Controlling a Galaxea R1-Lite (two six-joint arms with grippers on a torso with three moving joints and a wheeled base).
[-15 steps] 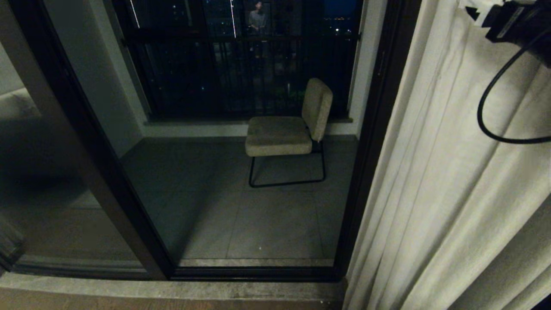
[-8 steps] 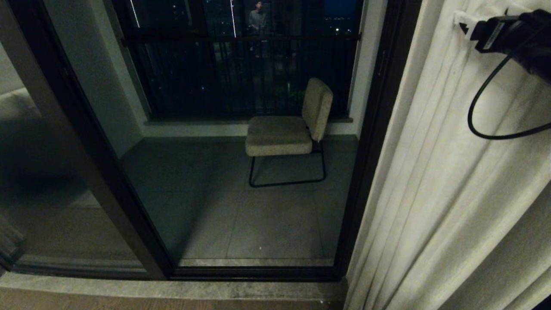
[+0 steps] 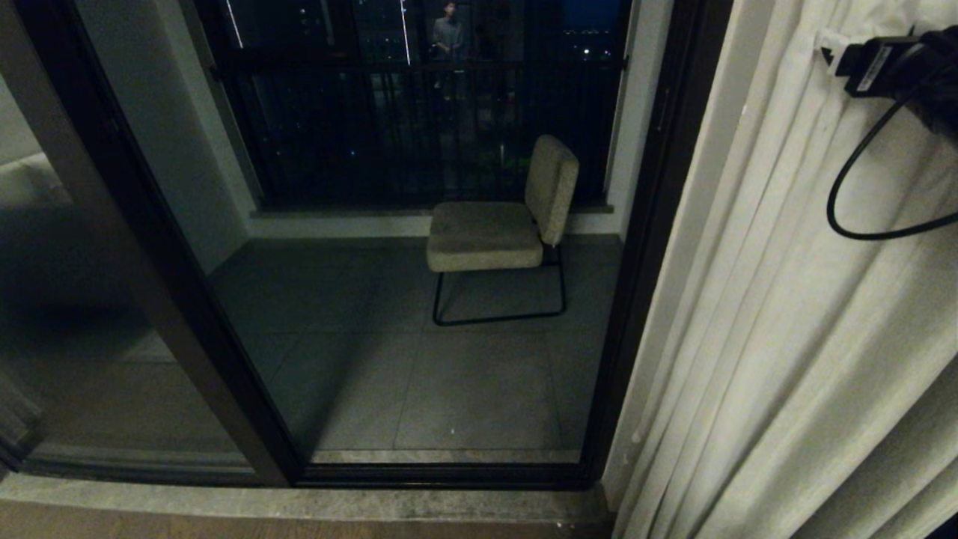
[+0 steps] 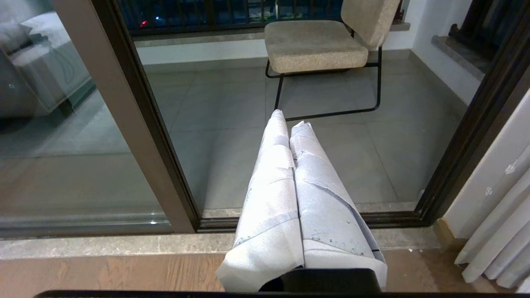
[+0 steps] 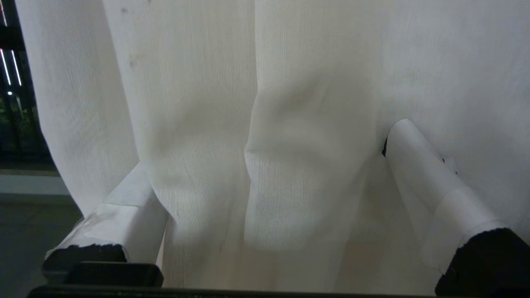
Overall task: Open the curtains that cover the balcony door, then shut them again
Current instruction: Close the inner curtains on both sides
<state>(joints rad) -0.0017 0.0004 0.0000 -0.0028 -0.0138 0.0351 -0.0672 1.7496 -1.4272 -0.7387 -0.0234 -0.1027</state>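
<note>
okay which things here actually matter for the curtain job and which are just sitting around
Part of the job:
curtains
balcony door
right gripper, open with curtain folds between its fingers
left gripper, shut, idle

Just there:
chair
balcony railing
person reflected in the glass

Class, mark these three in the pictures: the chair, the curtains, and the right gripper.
chair [image 3: 485, 236], head view, on the seat cushion.
curtains [image 3: 778, 314], head view, on a mid-height pleat of the fabric.
right gripper [image 5: 269, 182], right wrist view, midway between its spread fingertips, where fabric folds hang.
</note>
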